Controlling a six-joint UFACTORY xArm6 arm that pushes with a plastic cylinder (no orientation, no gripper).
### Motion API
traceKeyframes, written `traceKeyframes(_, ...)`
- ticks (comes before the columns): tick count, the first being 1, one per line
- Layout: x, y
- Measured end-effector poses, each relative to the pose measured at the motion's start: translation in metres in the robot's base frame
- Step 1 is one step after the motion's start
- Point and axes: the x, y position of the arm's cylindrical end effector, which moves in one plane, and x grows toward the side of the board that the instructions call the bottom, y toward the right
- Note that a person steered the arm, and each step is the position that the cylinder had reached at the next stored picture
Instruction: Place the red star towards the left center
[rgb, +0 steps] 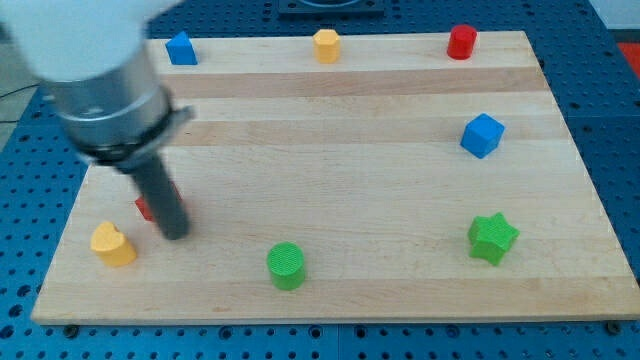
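Note:
The red star (144, 208) lies at the board's left side, below the middle, and is mostly hidden behind my rod; only a small red edge shows. My tip (176, 234) rests on the board just to the right of and below that red edge, touching or nearly touching the star. A yellow block (112, 244), heart-like in shape, sits just to the lower left of the star.
A green cylinder (286, 265) is at bottom centre, a green star (492, 237) at bottom right, a blue cube (482, 135) at right. Along the top edge are a blue block (180, 48), a yellow block (326, 45) and a red cylinder (461, 42). The wooden board (350, 160) ends at blue perforated table.

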Motion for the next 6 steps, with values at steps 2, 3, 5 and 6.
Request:
traceKeyframes(2, -0.058, -0.028)
traceKeyframes(3, -0.032, -0.039)
traceKeyframes(5, -0.053, 0.014)
traceKeyframes(6, -0.079, -0.004)
